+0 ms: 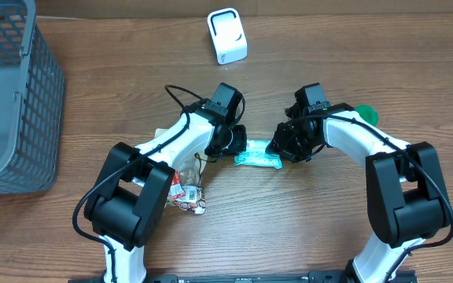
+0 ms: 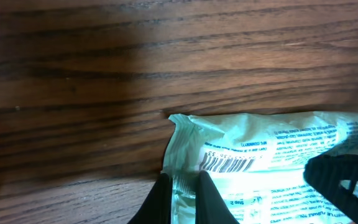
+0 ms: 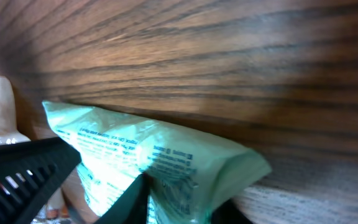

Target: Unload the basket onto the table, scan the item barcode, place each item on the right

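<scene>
The item is a pale green packet [image 1: 258,158] with printed text, low over the wooden table between my two arms. Its barcode [image 2: 229,163] faces the left wrist camera near the packet's left end. My left gripper [image 1: 238,145] is shut on that left edge, and the thin seal is pinched between its black fingers [image 2: 160,202]. My right gripper [image 1: 278,148] is closing round the packet's right end [image 3: 185,168], which bulges and fills the space between its fingers [image 3: 129,202]. A white boxy scanner [image 1: 227,35] stands at the far middle of the table.
A grey mesh basket [image 1: 6,94] takes up the far left. A crumpled red and white wrapper [image 1: 187,195] lies beside the left arm's elbow. A green round object [image 1: 366,115] peeks out behind the right arm.
</scene>
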Controlling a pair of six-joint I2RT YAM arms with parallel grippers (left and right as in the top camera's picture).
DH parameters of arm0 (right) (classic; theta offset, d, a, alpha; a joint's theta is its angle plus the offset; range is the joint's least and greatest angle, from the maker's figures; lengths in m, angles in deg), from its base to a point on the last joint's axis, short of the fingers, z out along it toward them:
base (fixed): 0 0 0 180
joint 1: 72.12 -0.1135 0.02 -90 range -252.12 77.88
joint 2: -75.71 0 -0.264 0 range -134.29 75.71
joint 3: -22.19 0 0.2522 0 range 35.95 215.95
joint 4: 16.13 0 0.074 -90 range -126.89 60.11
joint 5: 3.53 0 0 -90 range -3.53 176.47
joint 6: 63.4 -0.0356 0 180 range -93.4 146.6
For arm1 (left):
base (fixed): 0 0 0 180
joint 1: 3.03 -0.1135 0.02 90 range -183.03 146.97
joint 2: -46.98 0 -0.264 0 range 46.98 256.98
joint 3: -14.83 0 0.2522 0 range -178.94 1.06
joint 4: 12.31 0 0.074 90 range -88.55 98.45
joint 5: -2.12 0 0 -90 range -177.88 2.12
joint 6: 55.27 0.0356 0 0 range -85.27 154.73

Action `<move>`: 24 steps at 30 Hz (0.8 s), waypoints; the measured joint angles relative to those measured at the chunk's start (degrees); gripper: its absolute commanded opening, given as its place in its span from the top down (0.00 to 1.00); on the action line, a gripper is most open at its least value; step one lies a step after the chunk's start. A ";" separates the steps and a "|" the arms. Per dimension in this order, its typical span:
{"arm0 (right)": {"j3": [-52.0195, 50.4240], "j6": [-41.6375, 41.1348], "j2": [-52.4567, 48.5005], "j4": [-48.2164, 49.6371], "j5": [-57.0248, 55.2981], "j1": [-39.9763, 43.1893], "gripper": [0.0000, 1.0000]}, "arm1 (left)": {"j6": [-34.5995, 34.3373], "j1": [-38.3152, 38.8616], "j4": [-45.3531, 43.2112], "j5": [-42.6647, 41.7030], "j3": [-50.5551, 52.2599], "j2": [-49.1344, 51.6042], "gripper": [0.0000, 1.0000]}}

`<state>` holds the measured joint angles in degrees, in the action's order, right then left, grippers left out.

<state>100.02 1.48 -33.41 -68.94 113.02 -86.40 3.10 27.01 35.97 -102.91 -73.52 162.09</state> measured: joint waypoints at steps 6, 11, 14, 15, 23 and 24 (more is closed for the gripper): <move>0.00 -0.24 0.00 -0.07 1.22 0.26 0.89 | 0.00 0.15 0.24 0.44 -0.04 0.00 0.93; 0.00 -0.26 0.00 -0.11 1.42 0.31 0.81 | 0.00 0.31 0.24 0.72 -0.04 0.00 0.92; 0.00 -0.11 0.00 -0.46 1.42 0.31 0.89 | 0.00 0.31 0.33 0.90 -0.04 0.00 0.91; -0.02 0.04 0.00 -0.50 1.46 0.33 0.95 | 0.00 0.31 0.33 0.92 -0.04 0.00 0.91; 0.00 -0.35 0.00 -0.61 1.73 0.37 0.96 | 0.00 0.28 1.01 1.46 -0.44 0.04 0.82; -0.02 -0.28 0.00 -0.63 1.73 0.37 0.96 | 0.00 0.26 1.16 1.53 -0.63 0.11 0.80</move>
<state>100.00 1.19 -33.41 -69.57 114.75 -86.03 3.10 27.27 37.13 -101.38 -74.16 162.20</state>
